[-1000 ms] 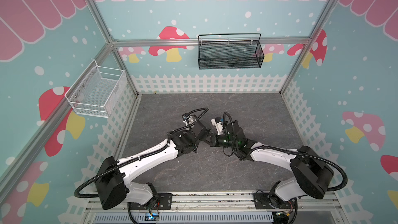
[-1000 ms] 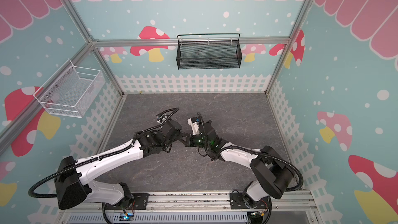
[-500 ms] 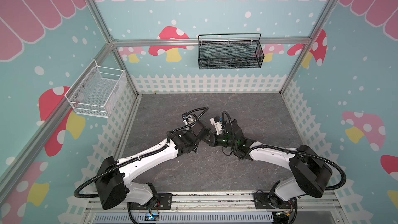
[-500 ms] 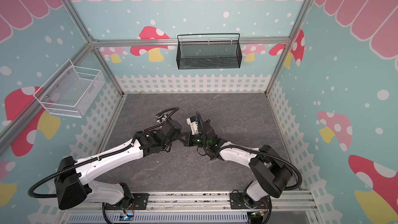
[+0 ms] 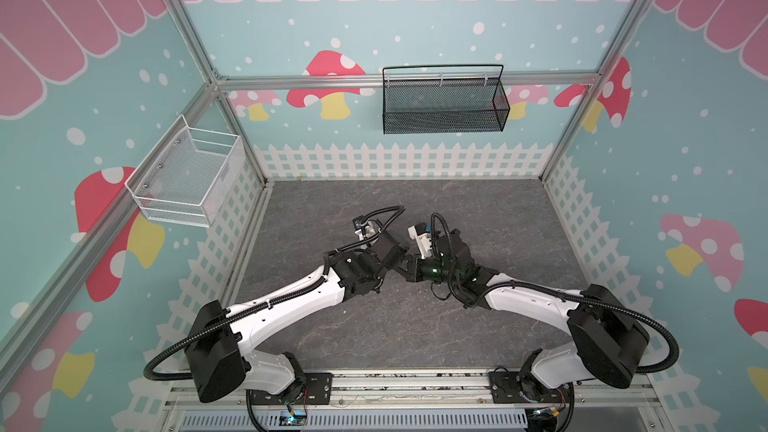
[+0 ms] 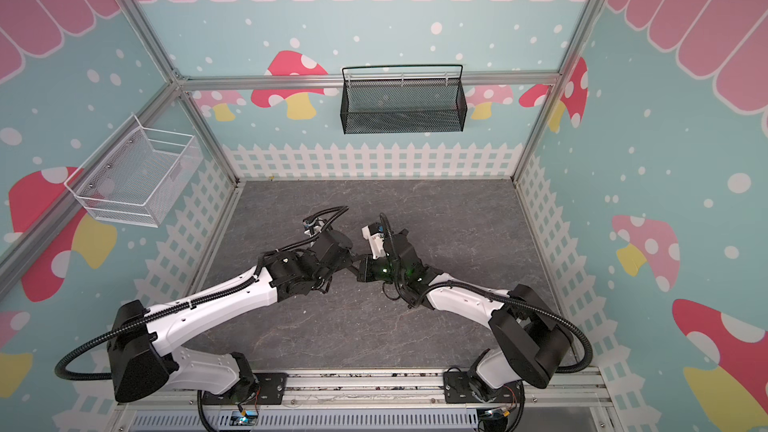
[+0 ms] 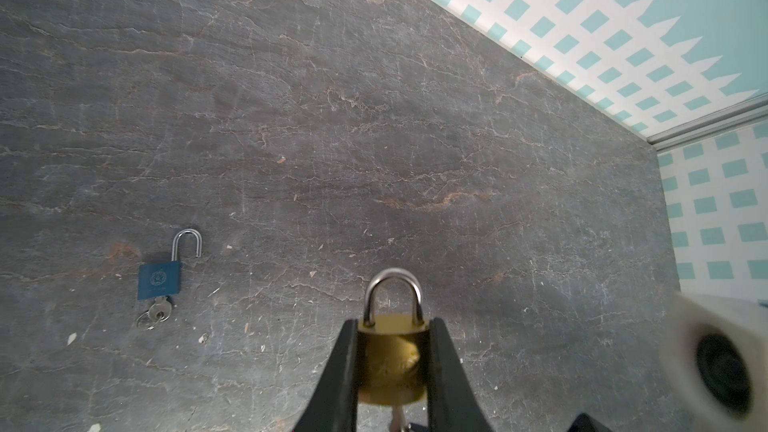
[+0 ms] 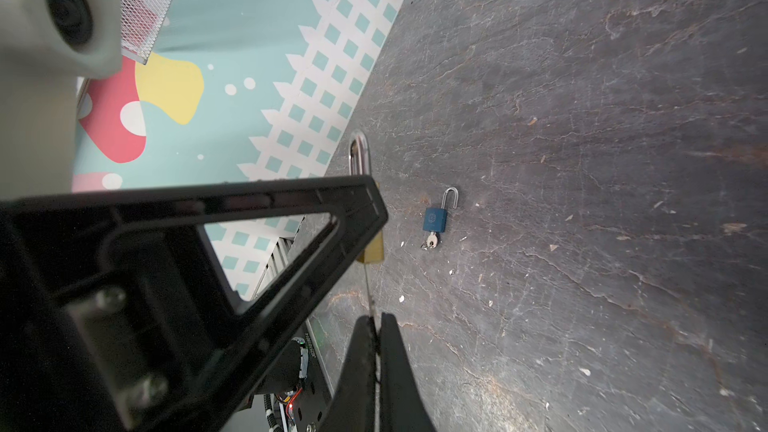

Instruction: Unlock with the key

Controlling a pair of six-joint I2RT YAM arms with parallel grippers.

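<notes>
Nearest the arms' bases, the right jaws are pressed fully together on the tail of the key. It is a thin dark sliver running from them straight to the underside of the brass padlock. Whether its tip is fully home in the keyway I cannot tell. The left jaws stand a narrow way apart, clamped on either flank of the brass padlock's body and holding it off the desk. The shackle is seated at both legs, so the lock looks not yet opened. Beyond the brass padlock and well apart from it, a blue padlock lies flat with its shackle swung free and its own key in its base.

The risk, as I judge it, lies in the turn. The key is slim and pinched only at its end. If the right wrist is not in line with the keyway, twisting may bend the key or let it slide in the jaws. The smooth brass flanks could also let the body rotate with the key, or slip free and drop.
</notes>
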